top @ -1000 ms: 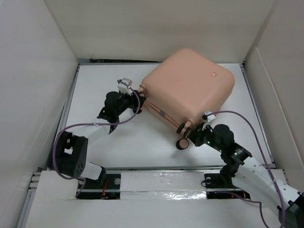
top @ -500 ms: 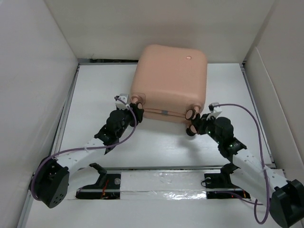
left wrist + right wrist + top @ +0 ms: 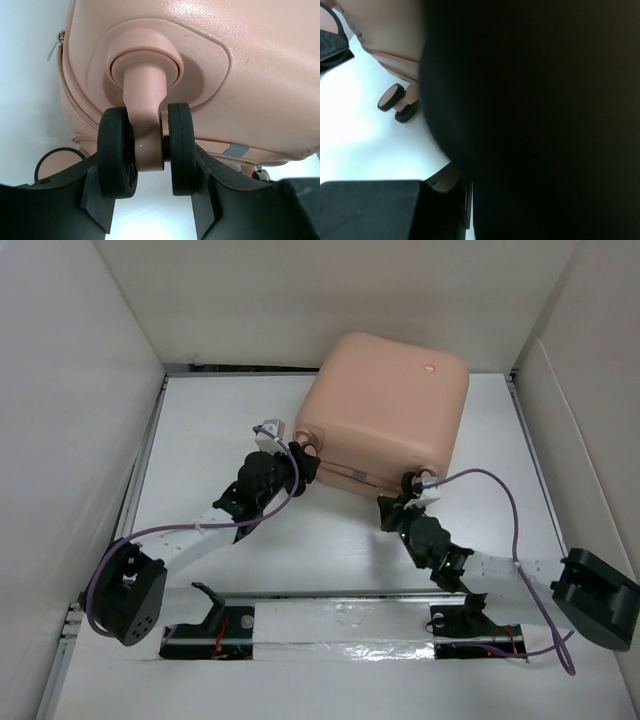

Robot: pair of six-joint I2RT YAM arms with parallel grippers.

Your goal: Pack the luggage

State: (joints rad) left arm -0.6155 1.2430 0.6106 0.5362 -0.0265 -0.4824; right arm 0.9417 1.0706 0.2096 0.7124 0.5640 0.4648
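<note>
Change: the salmon-pink hard-shell suitcase [image 3: 385, 405] had slid right and twisted since half a second before. It lay shut, so I judged this repositioning, not packing.
Left gripper [image 3: 150, 200]: jaws narrowly parted, clamped on the twin black caster wheel [image 3: 147, 150], with the shell directly beyond.
Right gripper [image 3: 392, 512]: opening impossible to tell. The suitcase's near edge lay just ahead of the jaws.

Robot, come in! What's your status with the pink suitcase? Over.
Left gripper clamps a caster wheel. Right gripper by the other wheel, grip unclear. Suitcase closed, on table. Over.
</note>
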